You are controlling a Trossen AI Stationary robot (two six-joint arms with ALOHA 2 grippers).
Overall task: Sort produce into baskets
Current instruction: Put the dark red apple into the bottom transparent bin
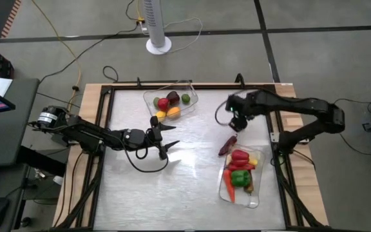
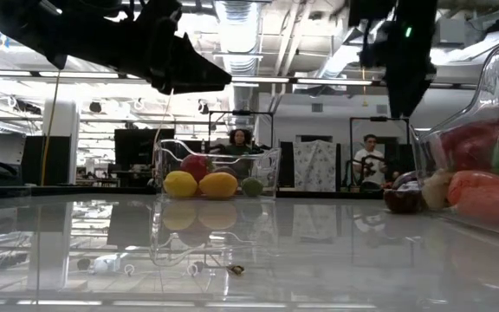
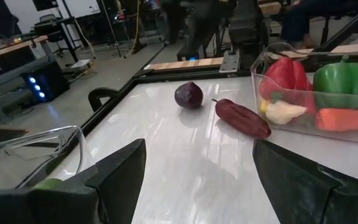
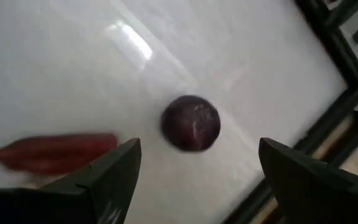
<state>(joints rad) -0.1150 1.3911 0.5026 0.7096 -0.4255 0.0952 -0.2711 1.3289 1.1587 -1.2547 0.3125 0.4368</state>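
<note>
A glossy white table [image 1: 192, 187] with a dark frame is seen from above, with two dark robot arms reaching in from either side.

On the left, the left hand [image 1: 165, 138] hovers over the table just below a clear plastic rectangular tub [image 1: 171, 103] near the far edge. Its two dark fingers [image 3: 120, 171] are spread wide apart and hold nothing. This tub holds round pieces: a red ball [image 1: 163, 104], a dark purple one [image 1: 173, 97], a green one [image 1: 185, 98], an orange one [image 1: 173, 112] and a yellow one [image 1: 160, 115].

Further right, the right hand [image 1: 237, 122] hangs above the table near its far right side. Its fingers [image 4: 114, 171] are also wide open and empty. Directly beneath it, between the fingers in the wrist view, a small dark purple round fruit [image 4: 191, 122] sits on the table, untouched. Just beside it lies a long dark red pepper-like piece [image 1: 227, 145], flat on the table, its end close to the second tub.

At the right, the second clear plastic rectangular tub [image 1: 255, 196] holds a red pepper [image 1: 239, 156], a green pepper [image 1: 240, 177], an orange carrot [image 1: 230, 189] and a pale piece [image 3: 281, 112].

In the low view, two people [image 2: 370, 160] sit far off in the room behind the table.
</note>
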